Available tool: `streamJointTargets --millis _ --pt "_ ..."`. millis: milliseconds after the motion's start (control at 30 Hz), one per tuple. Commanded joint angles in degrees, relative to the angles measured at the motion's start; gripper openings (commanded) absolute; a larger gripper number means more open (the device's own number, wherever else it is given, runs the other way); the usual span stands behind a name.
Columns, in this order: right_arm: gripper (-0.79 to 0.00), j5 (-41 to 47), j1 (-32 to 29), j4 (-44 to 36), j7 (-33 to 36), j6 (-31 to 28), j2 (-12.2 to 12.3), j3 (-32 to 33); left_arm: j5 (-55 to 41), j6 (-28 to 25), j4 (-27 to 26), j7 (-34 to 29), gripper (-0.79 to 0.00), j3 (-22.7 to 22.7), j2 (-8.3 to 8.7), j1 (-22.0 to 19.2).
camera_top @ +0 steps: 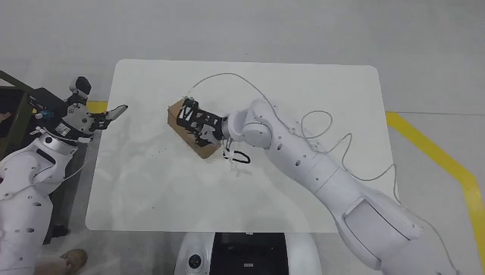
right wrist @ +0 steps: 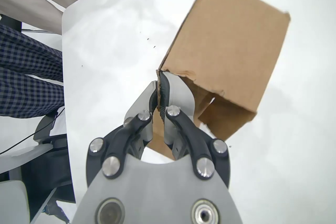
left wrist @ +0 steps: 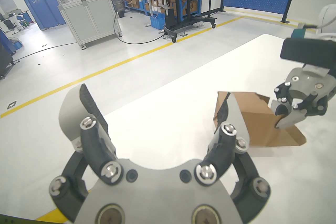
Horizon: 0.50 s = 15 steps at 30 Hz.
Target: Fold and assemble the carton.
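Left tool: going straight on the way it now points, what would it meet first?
Likely bare table. The open left tool aims past the carton, which sits off its line beside one finger, held by the right tool. Depth is unclear.

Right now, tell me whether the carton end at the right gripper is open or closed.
Open: the carton shows a hollow inside at that end, and the right gripper pinches one wall edge there.
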Motion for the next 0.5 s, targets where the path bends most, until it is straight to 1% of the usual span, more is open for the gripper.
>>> streamJointTargets --millis 0,133,233,333,467 --pt "-0.785 -1.3 -0.8 -3.8 2.2 0.7 0.9 1.4 0.0 0.0 0.0 0.0 0.000 0.0 0.00 0.0" --pt "-0.785 -2.8 -3.3 -11.8 8.1 1.2 2.7 4.4 0.0 0.0 0.0 0.0 0.000 0.0 0.00 0.0" --pt "-0.785 -3.2 -4.9 -17.1 12.8 0.5 3.8 5.8 0.0 0.0 0.0 0.0 0.000 0.0 0.00 0.0" --pt "-0.785 -2.8 -6.1 -21.0 17.1 -0.4 4.6 6.7 0.0 0.0 0.0 0.0 0.000 0.0 0.00 0.0" --pt "-0.785 0.2 -7.1 -24.7 21.2 -1.1 5.3 7.8 0.0 0.0 0.0 0.0 0.000 0.0 0.00 0.0"
